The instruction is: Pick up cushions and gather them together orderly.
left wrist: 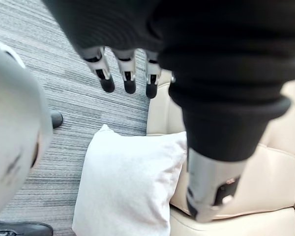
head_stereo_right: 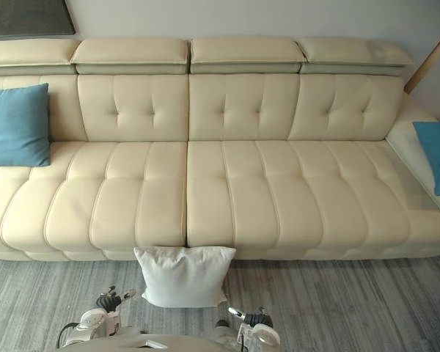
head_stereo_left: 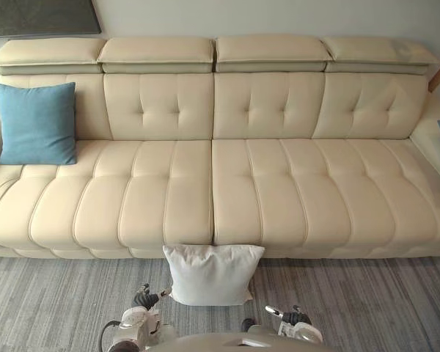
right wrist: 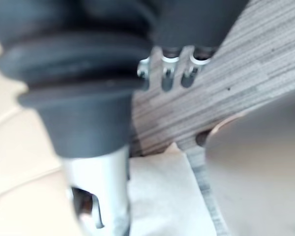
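Three cushions lie in sight. The white cushion stands on edge on the grey carpet, leaning against the front of the sofa, just ahead of both hands and between them. The left hand hangs near its left lower corner; its fingers are straight and spread apart from the thumb, holding nothing, with the cushion below and past them. The right hand hangs off the cushion's right lower corner, a little further from it; its fingers look relaxed and apart from the thumb, with nothing between them, though that view is blurred. The left blue cushion is propped upright against the sofa's backrest, well ahead of the left hand and far out to its left; the right blue cushion rests at the sofa's other end, well ahead of the right hand and far out to its right. A dark frame hangs on the wall above the left blue cushion.
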Motion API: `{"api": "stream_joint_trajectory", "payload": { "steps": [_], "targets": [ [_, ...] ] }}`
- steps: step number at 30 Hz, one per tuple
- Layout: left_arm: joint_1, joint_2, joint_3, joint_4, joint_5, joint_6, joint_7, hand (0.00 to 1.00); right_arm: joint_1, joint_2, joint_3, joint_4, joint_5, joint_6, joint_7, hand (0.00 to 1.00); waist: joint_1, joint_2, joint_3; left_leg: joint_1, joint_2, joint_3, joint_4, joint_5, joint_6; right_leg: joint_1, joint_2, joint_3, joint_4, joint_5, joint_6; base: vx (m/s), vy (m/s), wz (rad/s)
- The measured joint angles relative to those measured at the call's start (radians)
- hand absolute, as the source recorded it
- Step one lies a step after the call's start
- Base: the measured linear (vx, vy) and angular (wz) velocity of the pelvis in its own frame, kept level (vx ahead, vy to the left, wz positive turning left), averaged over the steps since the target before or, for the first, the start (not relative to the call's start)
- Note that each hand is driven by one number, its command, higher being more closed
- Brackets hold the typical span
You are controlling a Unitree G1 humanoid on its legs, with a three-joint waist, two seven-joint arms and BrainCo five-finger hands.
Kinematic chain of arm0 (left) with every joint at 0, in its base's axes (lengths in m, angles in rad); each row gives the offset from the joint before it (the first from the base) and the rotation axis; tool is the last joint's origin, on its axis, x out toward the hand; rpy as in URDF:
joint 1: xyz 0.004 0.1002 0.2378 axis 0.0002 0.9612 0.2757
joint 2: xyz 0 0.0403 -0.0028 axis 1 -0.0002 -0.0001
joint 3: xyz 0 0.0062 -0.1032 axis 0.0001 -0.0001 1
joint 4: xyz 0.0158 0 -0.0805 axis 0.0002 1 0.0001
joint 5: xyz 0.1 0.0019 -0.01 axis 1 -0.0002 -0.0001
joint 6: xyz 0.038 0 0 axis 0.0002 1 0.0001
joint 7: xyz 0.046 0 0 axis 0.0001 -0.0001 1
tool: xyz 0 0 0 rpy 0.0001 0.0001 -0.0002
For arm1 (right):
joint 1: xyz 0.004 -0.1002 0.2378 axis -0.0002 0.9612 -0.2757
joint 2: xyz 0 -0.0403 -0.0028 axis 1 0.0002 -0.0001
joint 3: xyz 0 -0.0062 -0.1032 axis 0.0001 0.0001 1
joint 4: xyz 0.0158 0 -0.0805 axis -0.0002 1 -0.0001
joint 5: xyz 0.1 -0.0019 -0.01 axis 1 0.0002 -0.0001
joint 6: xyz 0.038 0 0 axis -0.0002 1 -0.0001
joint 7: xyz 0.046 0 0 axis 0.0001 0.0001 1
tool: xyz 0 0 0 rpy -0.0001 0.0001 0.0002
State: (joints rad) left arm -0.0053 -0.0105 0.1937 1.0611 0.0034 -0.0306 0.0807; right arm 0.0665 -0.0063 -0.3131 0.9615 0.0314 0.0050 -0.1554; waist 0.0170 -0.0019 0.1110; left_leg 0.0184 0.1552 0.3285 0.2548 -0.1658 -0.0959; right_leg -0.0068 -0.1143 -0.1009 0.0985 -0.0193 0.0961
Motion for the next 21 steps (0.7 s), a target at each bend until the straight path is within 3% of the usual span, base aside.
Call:
{"api": "stream_joint_trajectory", "payload": {
  "steps": [4,6,10,11,17,21],
  "targets": [
    [-0.008,0.002,0.001,-0.001,-0.011,-0.001,0.004,0.0,-0.014,-0.013,0.051,-0.002,0.007,-0.002,-0.002,0.0,0.01,-0.009,0.008,-0.024,-0.001,0.018,-0.007,0.0,0.001,-0.033,0.001,0.021,-0.014,0.015,-0.006,-0.05,0.002,-0.16],
    [-0.032,0.005,0.002,-0.009,-0.024,-0.001,0.016,0.0,-0.042,-0.022,0.083,-0.004,0.013,-0.001,-0.005,0.0,0.017,0.001,0.026,-0.08,0.011,0.029,0.038,-0.012,0.007,-0.086,0.006,0.035,-0.001,0.026,-0.009,-0.1,0.014,-0.22],
    [-0.17,0.013,-0.019,-0.085,-0.092,-0.007,0.074,0.0,-0.203,-0.039,0.197,-0.099,0.04,-0.011,-0.032,0.0,0.016,0.009,0.141,-0.374,0.071,0.003,0.263,-0.057,0.034,-0.351,0.025,0.04,0.161,0.034,-0.006,-0.2,0.038,-0.09],
    [-0.22,0.025,-0.035,-0.119,-0.123,-0.021,0.093,0.0,-0.265,-0.047,0.215,-0.143,0.051,-0.013,-0.044,0.0,0.017,0.008,0.204,-0.423,0.081,0.0,0.31,-0.065,0.043,-0.407,0.025,0.048,0.213,0.028,-0.007,-0.2,0.058,-0.05],
    [-0.395,0.095,-0.026,-0.227,-0.22,-0.059,0.135,0.0,-0.509,-0.089,0.233,-0.28,0.057,-0.034,-0.099,0.0,0.02,0.013,0.302,-0.697,0.119,-0.006,0.482,-0.113,0.065,-0.705,0.029,0.09,0.392,-0.001,-0.015,-0.21,0.025,-0.14],
    [-0.525,0.141,0.095,-0.267,-0.288,-0.069,0.158,0.0,-0.69,-0.135,0.22,-0.288,0.09,-0.032,-0.159,0.0,0.022,0.018,0.377,-0.923,0.136,-0.031,0.554,-0.094,0.078,-0.919,0.033,0.09,0.458,0.022,-0.018,-0.1,-0.029,-0.04]
  ]
}}
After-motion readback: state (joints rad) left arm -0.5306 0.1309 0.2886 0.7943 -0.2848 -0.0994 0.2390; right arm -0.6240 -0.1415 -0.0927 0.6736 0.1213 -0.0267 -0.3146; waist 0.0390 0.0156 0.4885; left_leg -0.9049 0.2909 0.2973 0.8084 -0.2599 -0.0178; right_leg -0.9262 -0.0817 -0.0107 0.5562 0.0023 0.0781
